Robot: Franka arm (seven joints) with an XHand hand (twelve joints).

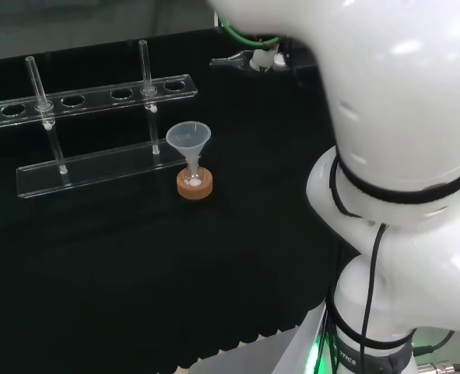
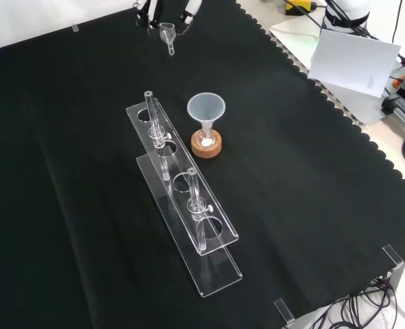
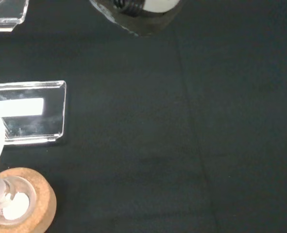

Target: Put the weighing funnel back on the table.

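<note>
Hand (image 2: 154, 12) sits at the front view's top edge, fingers pinching the weighing funnel (image 2: 167, 33), which is held sideways over the black cloth (image 2: 291, 171). Nearer the camera, the funnel (image 2: 205, 108) stands above a cork ring (image 2: 207, 146), just beside the clear tube rack (image 2: 188, 212).

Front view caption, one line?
Hand holds the weighing funnel at top; funnel and tube rack stand mid-cloth.

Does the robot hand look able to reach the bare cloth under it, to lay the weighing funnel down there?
Probably yes. The robot hand holds the weighing funnel over bare cloth near its far edge. The test tube rack and the funnel stand well apart from it, nearer the front view's camera.
</note>
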